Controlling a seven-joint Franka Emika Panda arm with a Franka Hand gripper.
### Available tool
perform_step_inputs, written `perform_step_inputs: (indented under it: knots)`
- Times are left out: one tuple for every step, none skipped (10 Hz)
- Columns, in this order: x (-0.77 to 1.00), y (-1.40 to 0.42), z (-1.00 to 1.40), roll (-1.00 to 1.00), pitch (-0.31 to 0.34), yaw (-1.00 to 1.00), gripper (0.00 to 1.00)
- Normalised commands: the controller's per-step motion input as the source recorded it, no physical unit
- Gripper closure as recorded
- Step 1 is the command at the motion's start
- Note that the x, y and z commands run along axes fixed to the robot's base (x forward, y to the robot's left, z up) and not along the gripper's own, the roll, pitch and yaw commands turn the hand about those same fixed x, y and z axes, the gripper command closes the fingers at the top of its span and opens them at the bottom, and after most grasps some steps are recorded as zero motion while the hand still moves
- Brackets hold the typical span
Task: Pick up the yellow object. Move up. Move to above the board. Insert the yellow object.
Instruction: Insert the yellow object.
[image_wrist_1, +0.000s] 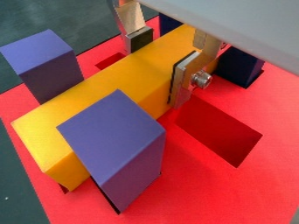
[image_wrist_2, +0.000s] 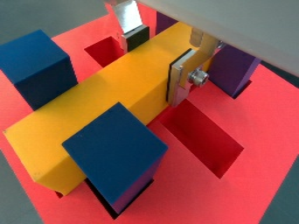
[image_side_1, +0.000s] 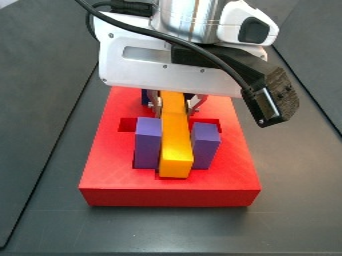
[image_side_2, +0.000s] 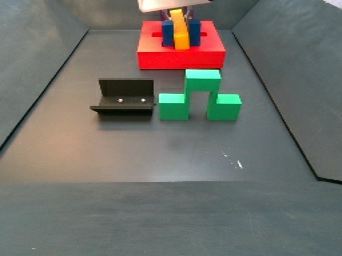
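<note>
The yellow object (image_wrist_1: 111, 101) is a long orange-yellow bar lying flat across the red board (image_wrist_1: 271, 118), between the upright purple (image_wrist_1: 111, 144) and blue (image_wrist_2: 111, 150) blocks. It also shows in a wrist view (image_wrist_2: 105, 98) and a side view (image_side_1: 175, 145). My gripper (image_wrist_1: 162, 66) straddles the bar near its middle, with one pad on each long side, and looks shut on it. The gripper also shows over the board in both side views (image_side_1: 174, 102) (image_side_2: 178, 12). The bar's lower part is hidden among the blocks.
An open red slot (image_wrist_1: 222, 131) lies beside the bar. In front of the board (image_side_2: 181, 58), a green stepped block (image_side_2: 201, 98) and the dark fixture (image_side_2: 123, 98) stand on the grey floor. Sloped walls ring the floor.
</note>
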Motion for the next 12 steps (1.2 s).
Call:
perform_step_inputs:
  knots:
    - [0.0,0.0,-0.19,0.0,-0.006,0.02,1.0]
    - [-0.13,0.0,-0.24,0.0,-0.017,0.0,1.0]
    - [-0.21,0.0,-0.21,0.03,-0.013,-0.11,1.0]
    - [-0.18,-0.07,-0.14,0.1,0.0,-0.22,1.0]
    - [-0.13,-0.11,-0.1,0.12,0.0,-0.24,1.0]
    - [-0.04,-0.09,-0.05,0.11,0.0,-0.11,1.0]
    - [-0.04,-0.02,-0.12,0.03,0.0,0.0,1.0]
    - [0.0,-0.02,-0.5,-0.02,-0.09,0.0,1.0]
    - [0.23,0.0,-0.73,-0.08,-0.084,0.0,1.0]
    - [0.13,0.0,-0.61,-0.03,-0.066,0.0,1.0]
    - [0.0,0.0,-0.15,0.05,0.0,0.0,1.0]
    - [0.0,0.0,0.0,0.0,0.0,0.0,1.0]
